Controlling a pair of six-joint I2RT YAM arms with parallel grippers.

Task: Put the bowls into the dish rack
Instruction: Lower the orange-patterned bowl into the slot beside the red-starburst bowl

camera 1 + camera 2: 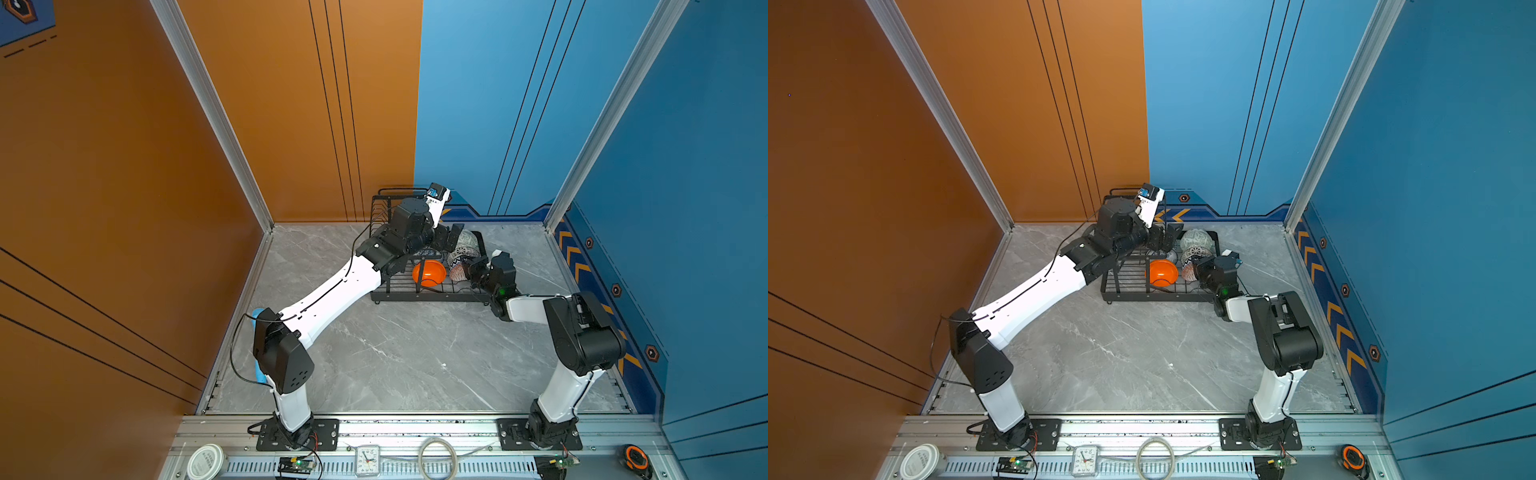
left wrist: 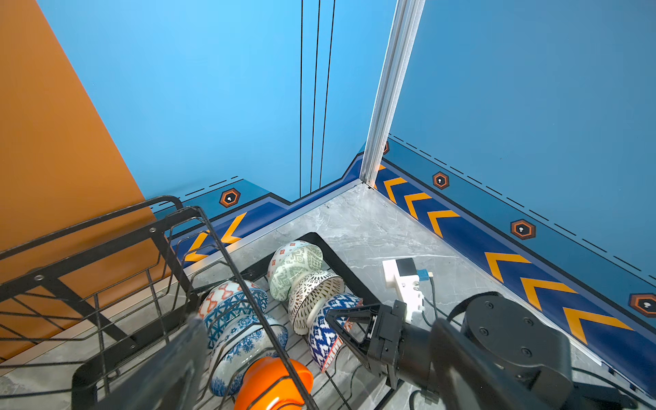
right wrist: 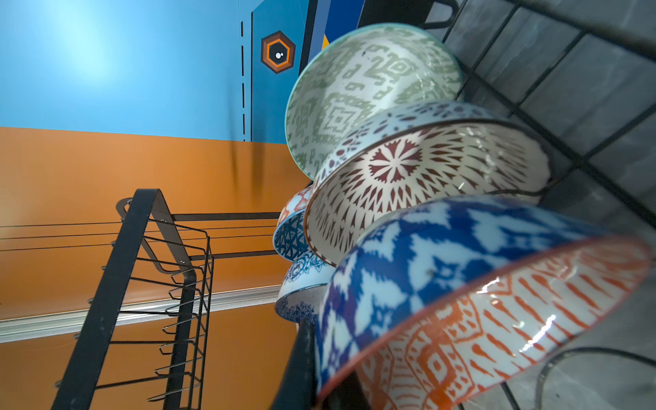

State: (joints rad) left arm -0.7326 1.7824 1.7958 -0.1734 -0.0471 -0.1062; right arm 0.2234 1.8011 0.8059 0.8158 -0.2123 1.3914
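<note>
Inside the dish rack [image 1: 432, 296], right claw [image 2: 335, 319] pinches blue-orange bowl [image 3: 443, 266] (one finger hidden); left claw [image 1: 451, 239] gapes empty.

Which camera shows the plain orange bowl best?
The top views: in both, the orange bowl shows almost whole, though small, in the dish rack. The left wrist view has it closer, but the picture's edge cuts it off and a rack wire crosses it. The right wrist view does not show it.
</note>
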